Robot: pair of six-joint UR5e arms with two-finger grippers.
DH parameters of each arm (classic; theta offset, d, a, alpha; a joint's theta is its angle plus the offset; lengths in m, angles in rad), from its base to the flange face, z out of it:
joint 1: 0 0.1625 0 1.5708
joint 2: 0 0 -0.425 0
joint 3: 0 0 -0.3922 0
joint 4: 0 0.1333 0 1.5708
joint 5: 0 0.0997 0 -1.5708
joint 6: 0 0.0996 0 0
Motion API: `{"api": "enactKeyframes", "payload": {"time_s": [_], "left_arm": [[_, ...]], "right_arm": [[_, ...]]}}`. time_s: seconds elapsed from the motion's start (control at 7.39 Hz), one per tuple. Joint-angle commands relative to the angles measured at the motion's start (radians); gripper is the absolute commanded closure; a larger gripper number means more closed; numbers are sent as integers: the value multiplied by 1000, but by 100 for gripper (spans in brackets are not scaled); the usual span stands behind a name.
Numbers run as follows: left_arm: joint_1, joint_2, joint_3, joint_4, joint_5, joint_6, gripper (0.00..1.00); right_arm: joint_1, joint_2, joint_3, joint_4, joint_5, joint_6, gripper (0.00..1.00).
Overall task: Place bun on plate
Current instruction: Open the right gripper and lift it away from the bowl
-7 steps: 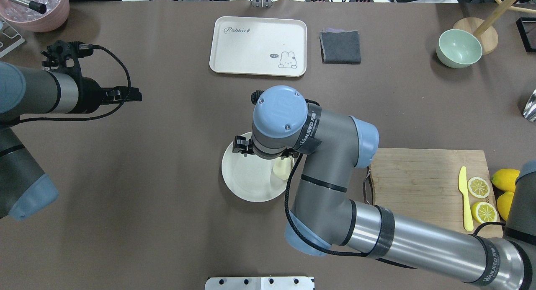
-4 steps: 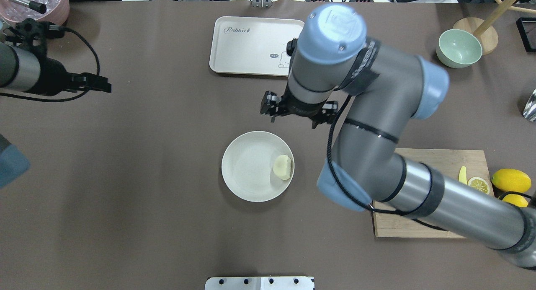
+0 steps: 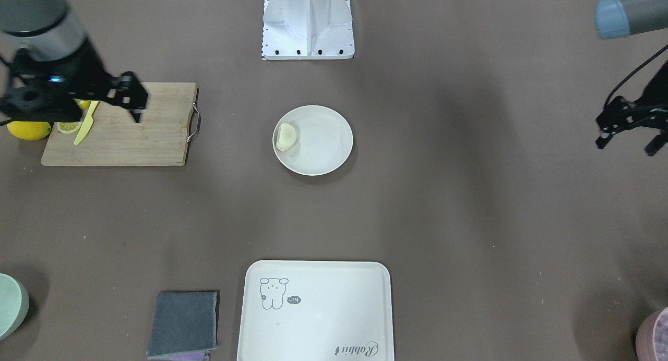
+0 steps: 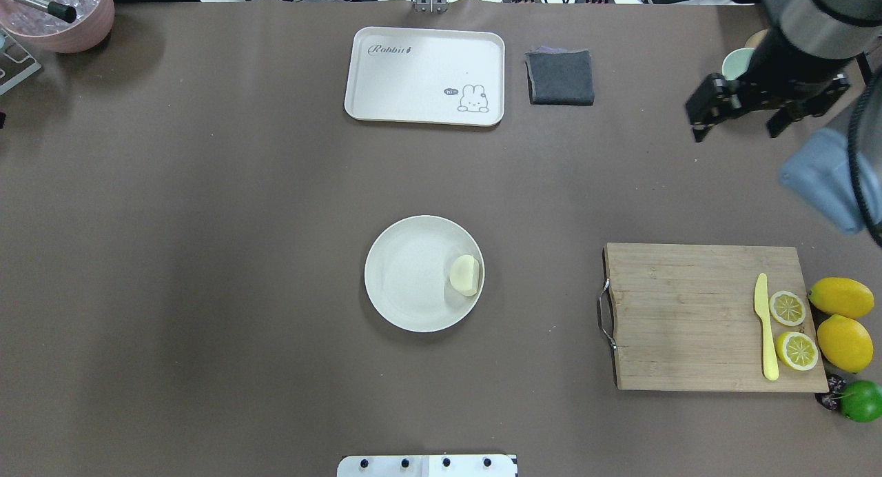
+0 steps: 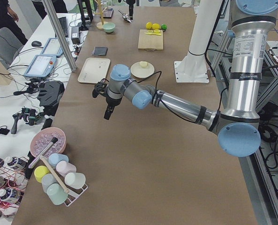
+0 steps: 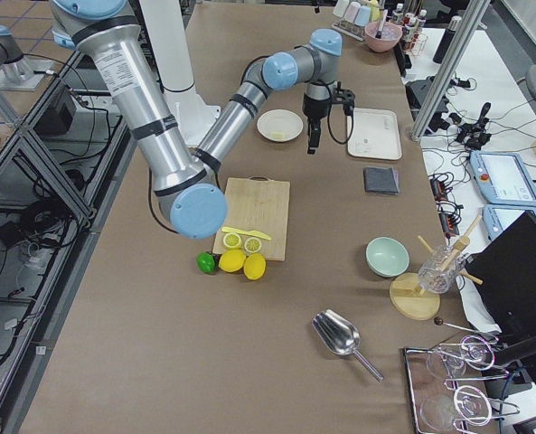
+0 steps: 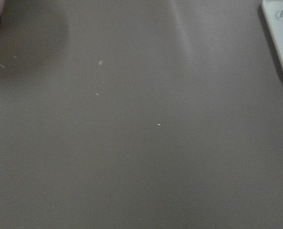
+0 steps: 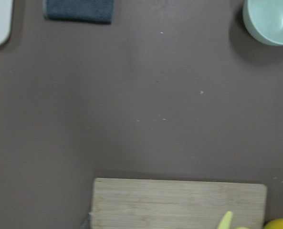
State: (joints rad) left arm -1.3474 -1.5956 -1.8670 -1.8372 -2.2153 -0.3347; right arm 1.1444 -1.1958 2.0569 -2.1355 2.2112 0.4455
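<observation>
Overhead exterior: right end effector (image 4: 734, 131) withdrawn.

One word reads clearly, and it stands on the cream tray (image 4: 420, 70) on the bench (image 4: 207, 256). It is "Rabbit", in slanted script, in one corner of the tray. In the diagonally opposite corner, beside the rabbit drawing (image 4: 473, 99), a small dark speech bubble (image 4: 451, 91) holds pale letters that look like "hi", though they are tiny. The front-facing view shows the same word upside down. The left wrist view catches only its first letters, "Ra", at the tray's edge. The left arm (image 5: 244, 56) and the right arm (image 6: 123, 63) each carry vertical print on a silver tube, too small to read.
</observation>
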Motion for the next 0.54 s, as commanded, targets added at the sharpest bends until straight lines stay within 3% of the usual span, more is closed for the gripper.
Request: {"api": "enactKeyframes", "payload": {"time_s": [0.0, 0.14, 0.27, 0.41], "left_arm": [[-181, 6, 5, 198, -40, 254, 2], [-231, 11, 32, 255, -41, 379, 2], [-240, 43, 89, 244, -64, 414, 2], [-242, 84, 97, 221, -87, 414, 2]], "right_arm": [[293, -195, -97, -3, 68, -514, 0], [373, -243, -156, -3, 64, -653, 0], [408, -317, -178, 6, 64, -669, 0], [428, -391, -245, 157, 64, -666, 0]]}}
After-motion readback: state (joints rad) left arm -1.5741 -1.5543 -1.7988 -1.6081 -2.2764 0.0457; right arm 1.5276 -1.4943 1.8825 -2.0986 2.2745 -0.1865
